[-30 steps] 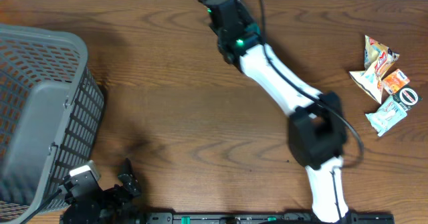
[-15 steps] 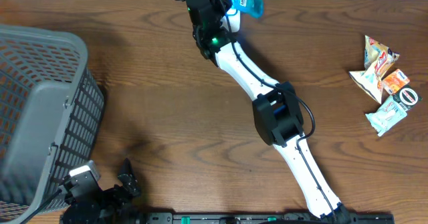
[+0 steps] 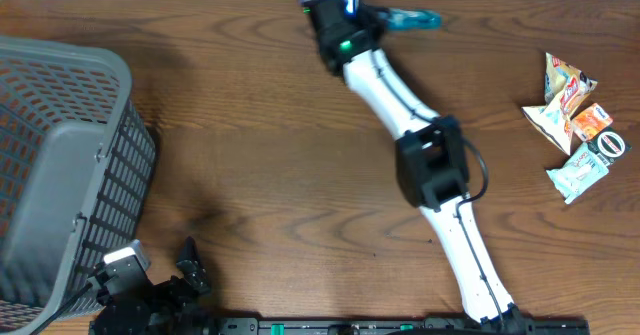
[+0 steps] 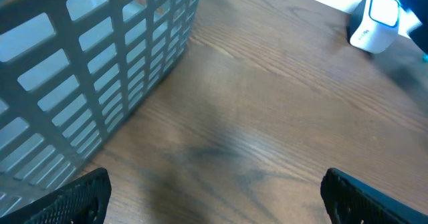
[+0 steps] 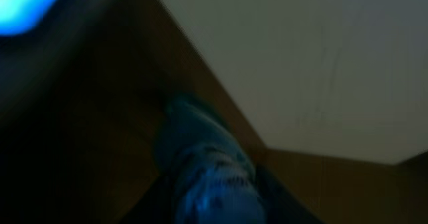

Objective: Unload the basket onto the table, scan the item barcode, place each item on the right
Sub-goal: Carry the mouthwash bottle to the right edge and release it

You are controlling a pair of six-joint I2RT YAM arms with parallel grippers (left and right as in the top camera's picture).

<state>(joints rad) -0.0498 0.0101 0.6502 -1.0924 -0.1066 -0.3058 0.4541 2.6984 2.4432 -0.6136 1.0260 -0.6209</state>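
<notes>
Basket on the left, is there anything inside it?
Nothing shows inside the basket, just its own grey bottom. Its left part runs off the picture's edge, so that bit cannot be seen.

Overhead view: bright, even light on the brown wooden worktop [image 3: 250, 155], with a faint soft shadow beside the grey plastic mesh basket [image 3: 125, 185]. The blue plastic packet [image 3: 412, 19] at the top edge smears with motion blur. Left wrist view: clear, softly shadowed wood. Right wrist view: very dim, wholly blurred, with a blue glow top left.
</notes>
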